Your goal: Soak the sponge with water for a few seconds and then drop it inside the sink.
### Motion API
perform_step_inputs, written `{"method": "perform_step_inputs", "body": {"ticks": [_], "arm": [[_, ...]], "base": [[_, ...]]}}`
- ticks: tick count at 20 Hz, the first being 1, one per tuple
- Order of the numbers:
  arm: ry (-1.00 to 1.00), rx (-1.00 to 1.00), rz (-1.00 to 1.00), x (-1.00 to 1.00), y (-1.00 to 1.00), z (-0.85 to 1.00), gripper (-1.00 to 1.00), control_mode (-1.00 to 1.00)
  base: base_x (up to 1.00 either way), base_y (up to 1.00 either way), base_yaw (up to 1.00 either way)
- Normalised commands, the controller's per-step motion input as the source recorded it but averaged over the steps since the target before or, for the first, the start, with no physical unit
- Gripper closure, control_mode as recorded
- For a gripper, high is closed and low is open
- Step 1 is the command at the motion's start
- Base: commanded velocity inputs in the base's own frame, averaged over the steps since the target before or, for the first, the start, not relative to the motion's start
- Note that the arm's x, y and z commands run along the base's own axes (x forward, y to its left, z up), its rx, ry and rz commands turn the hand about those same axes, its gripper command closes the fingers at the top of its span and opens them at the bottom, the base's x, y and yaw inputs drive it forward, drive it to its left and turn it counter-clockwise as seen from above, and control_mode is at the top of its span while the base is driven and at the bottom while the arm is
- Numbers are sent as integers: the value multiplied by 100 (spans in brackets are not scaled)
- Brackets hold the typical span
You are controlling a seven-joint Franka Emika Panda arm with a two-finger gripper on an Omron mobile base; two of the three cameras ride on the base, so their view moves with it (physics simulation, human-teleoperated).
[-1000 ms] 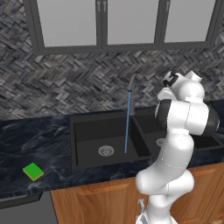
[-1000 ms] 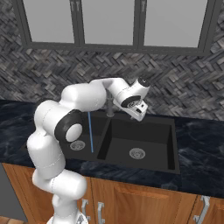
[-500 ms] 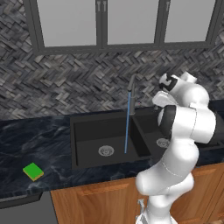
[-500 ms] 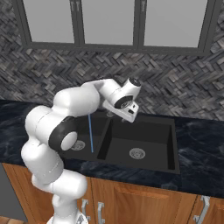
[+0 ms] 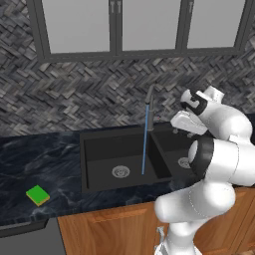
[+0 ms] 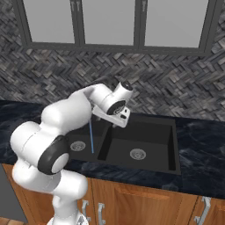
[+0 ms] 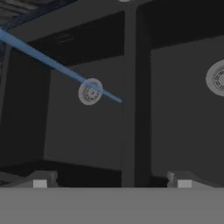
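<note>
Over the sink [image 5: 94,144] the gripper [image 6: 117,120] hangs with its jaws spread wide and nothing between them, above the divider between the two basins. From the left base camera the gripper [image 5: 183,130] sits above the smaller basin, just past the divider, with the white arm bent up behind it. From the hand camera the two fingertips [image 7: 40,180] stand well apart at the bottom edge, and the divider runs up the middle between them.

Beside the gripper, toward the larger basin, the water [image 5: 145,144] falls as a thin blue line from the dark faucet [image 5: 150,97] and lands on the basin floor near the round drain [image 5: 121,172]. In the hand camera the water [image 7: 57,65] crosses as a slanted blue streak ending just beside that drain [image 7: 90,91], and the drain of the smaller basin [image 7: 218,78] shows at the other side. From the right base camera the water [image 6: 91,136] drops behind the forearm into the sink [image 6: 171,149].

Far off from the gripper, beyond the larger basin, the sponge [image 5: 38,195] lies flat on the dark counter [image 5: 45,159] near its front edge, green side up, well apart from the sink and the water.
</note>
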Motion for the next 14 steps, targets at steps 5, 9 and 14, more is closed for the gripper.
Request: {"method": "perform_step_inputs", "body": {"ticks": [5,9,14], "arm": [[-2,-3,9,-28,64,-2,-100,-100],[0,-4,8,-36,64,0,-100,-100],[0,-4,7,-38,61,0,-100,-100]], "base": [[0,0,0],[0,0,0],[0,0,0]]}}
